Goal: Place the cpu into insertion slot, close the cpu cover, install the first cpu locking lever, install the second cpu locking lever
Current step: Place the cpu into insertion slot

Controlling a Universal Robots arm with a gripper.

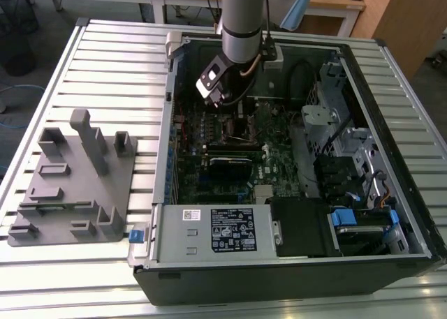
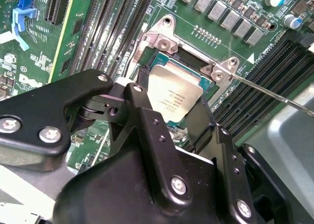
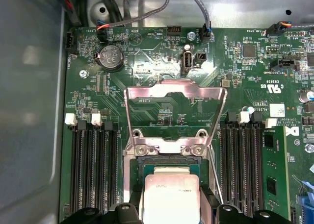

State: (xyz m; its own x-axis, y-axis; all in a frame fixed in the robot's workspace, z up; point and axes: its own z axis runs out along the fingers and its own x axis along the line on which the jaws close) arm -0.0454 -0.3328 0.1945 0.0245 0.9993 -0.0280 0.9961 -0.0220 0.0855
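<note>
The cpu [image 2: 172,97] [image 3: 170,194], a pale silver square chip, sits between my gripper's [image 2: 171,109] [image 3: 170,207] two black fingers [image 2: 143,104], which are shut on its sides. It is directly over the insertion slot [image 3: 167,161], whose silvery rim and dark centre show around it; I cannot tell whether it is seated. The cpu cover [image 3: 176,85] stands swung open beyond the slot, its cut-out centre showing the board behind. A thin locking lever [image 2: 265,89] runs beside the slot. In the exterior view my gripper [image 1: 225,104] hangs inside the open computer case over the motherboard [image 1: 279,158].
Black memory slots [image 3: 93,170] [image 3: 243,165] flank the insertion slot on both sides. A black ridged module [image 1: 230,167], the labelled power supply [image 1: 223,232] and a drive cage [image 1: 335,134] fill the case. A grey fixture [image 1: 70,186] rests on the slatted table [image 1: 105,68].
</note>
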